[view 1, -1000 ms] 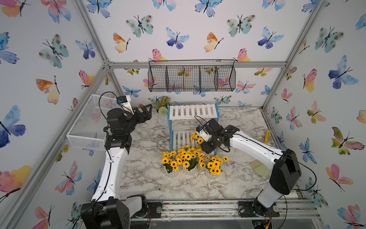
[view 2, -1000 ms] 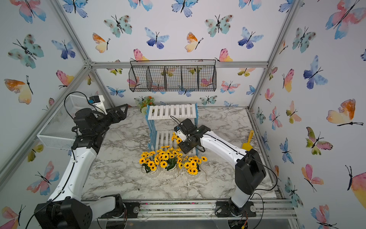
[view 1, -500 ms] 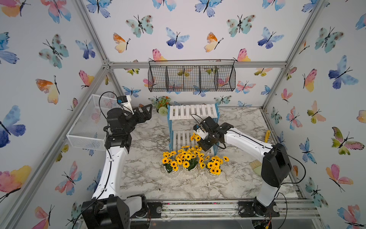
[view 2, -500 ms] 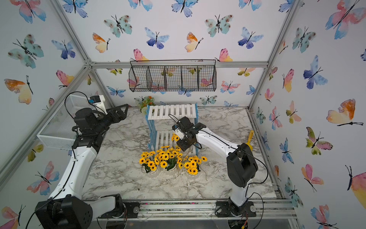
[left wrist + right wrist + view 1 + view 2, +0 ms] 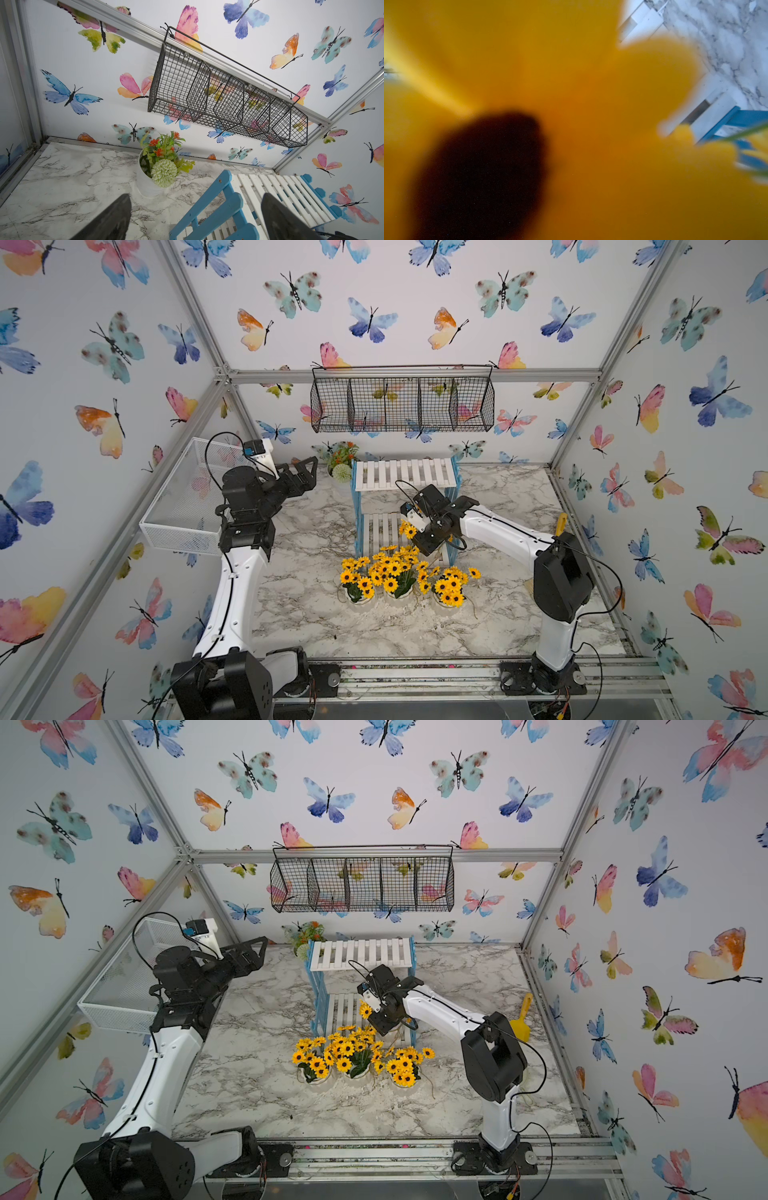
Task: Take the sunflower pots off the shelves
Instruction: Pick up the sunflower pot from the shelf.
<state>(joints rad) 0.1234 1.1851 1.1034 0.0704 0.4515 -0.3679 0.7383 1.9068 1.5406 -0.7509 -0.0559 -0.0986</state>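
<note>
1. A two-tier rack of white slatted boards in light blue side frames [image 5: 405, 475] [image 5: 359, 955] [image 5: 280, 193] stands toward the back of the grey-veined, marble-patterned surface [image 5: 307, 614].
2. Three sunflower pots, small, white and ribbed, stand in a tight row on the surface just in front of the rack: one nearest the left arm [image 5: 353, 578], a middle one [image 5: 390, 570] and one nearest the right arm [image 5: 451, 585]. Their yellow, dark-centred blooms crowd together and overlap.
3. The fourth sunflower pot [image 5: 409, 529] [image 5: 365, 1011] [image 5: 571, 104] shows only as yellow blooms over the lower tier. Its pot is hidden by the arm. In the right wrist view a blurred petal and dark brown centre fill almost everything.
4. The black right tool [image 5: 428, 545] angles down at the lower tier, right among those blooms. Its fingers are hidden and closing, about half open; I cannot tell whether they grip.
5. The left tool [image 5: 309, 474] hangs above the surface, near the rack's top tier. Its dark tapered fingers [image 5: 116, 216] are spread wide and hold nothing.
6. A smooth round white pot with orange-red flowers and a pale green ball bloom [image 5: 145, 182] [image 5: 341, 467] sits just beside the rack's rear corner.
7. A black wire wall basket with dividers [image 5: 403, 404] [image 5: 218, 93] hangs on the back wall. A white fine-mesh basket [image 5: 183, 497] hangs on the wall by the left arm.
</note>
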